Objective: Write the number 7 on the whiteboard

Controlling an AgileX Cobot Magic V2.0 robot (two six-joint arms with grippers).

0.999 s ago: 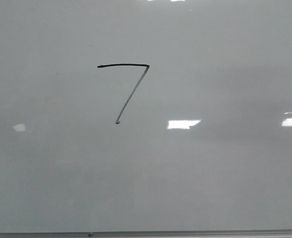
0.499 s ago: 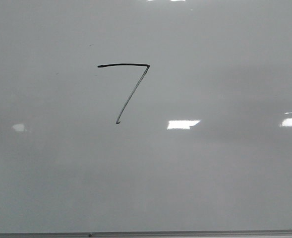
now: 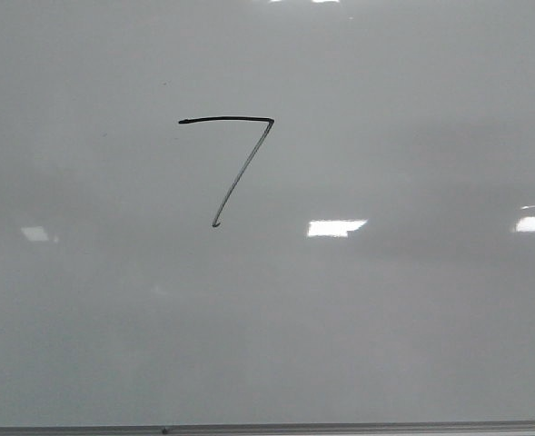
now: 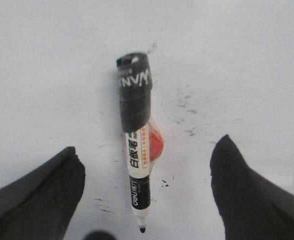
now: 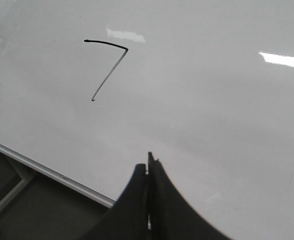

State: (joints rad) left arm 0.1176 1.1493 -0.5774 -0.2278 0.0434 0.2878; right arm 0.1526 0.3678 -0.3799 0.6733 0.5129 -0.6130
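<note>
With the number 7 drawn, the marker lies released between the wide-open left pincer, best withdrawn straight; the right pincer is closed, empty.

Whiteboard: pale grey-white, grey frame edge. Number 7: black, bar darker than downstroke. Marker: black cap and tip end, white label w/ black and red print.
</note>
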